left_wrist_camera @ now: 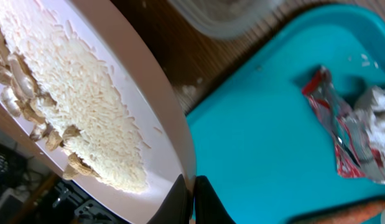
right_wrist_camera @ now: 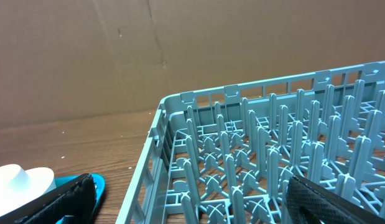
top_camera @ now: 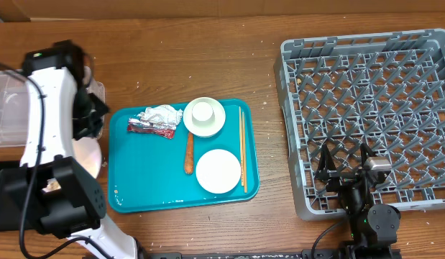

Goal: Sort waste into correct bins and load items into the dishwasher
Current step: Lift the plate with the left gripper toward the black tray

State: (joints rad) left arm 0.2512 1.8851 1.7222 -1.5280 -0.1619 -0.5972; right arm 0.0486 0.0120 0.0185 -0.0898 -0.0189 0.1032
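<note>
My left gripper (left_wrist_camera: pixel 193 200) pinches the rim of the tilted large plate (left_wrist_camera: pixel 145 93), rice scraps (left_wrist_camera: pixel 74 93) on it, its far edge cut off. Beside it, the teal tray (top_camera: pixel 147 173) holds one wrapper (top_camera: pixel 152 128), one napkin (top_camera: pixel 164 113), one carrot (top_camera: pixel 189 153), two smaller dishes and a pair of chopsticks. My right gripper (right_wrist_camera: pixel 192 202) hangs spread over the dish rack (right_wrist_camera: pixel 254 137).

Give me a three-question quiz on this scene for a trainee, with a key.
1. True or false: the left pincer is shut on the rim of the large plate.
2. What lies on that plate? A rice-like scraps; B soup; C nothing.
3. Fill in: the thin orange thing on the teal tray is a ____.
Key: 1 true; 2 A, the rice-like scraps; 3 carrot.
</note>
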